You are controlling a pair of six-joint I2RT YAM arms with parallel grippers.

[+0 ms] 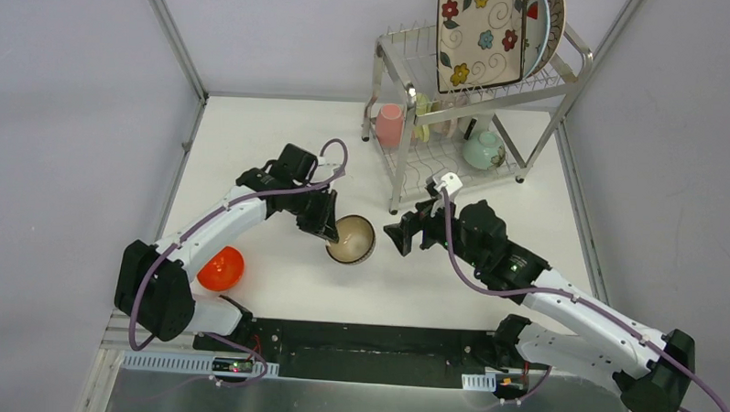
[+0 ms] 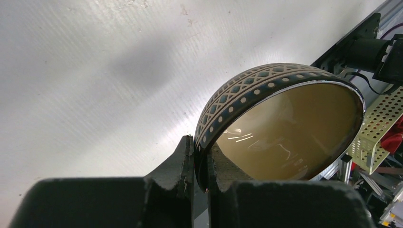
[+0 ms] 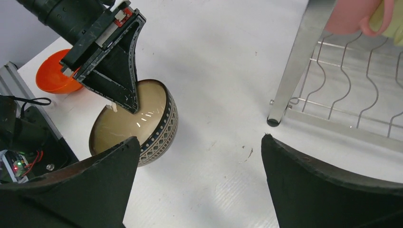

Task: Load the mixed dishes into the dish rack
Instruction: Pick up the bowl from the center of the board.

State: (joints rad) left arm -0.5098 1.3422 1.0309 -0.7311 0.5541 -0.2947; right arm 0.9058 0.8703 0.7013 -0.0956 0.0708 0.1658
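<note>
Here, glossy round bowl [image 2: 285,133] — lattice-banded rim in left tool [image 2: 201,154].

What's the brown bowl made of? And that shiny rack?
The brown bowl looks like glazed ceramic: its inside is glossy and mirrors the lights, and a raised lattice pattern circles the outside. The rack looks like polished metal, with shiny silver tube legs and thin wavy wire shelves.

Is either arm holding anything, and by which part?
The left gripper holds the brown bowl by its rim, one finger inside, one outside. The right gripper is open and empty.
</note>
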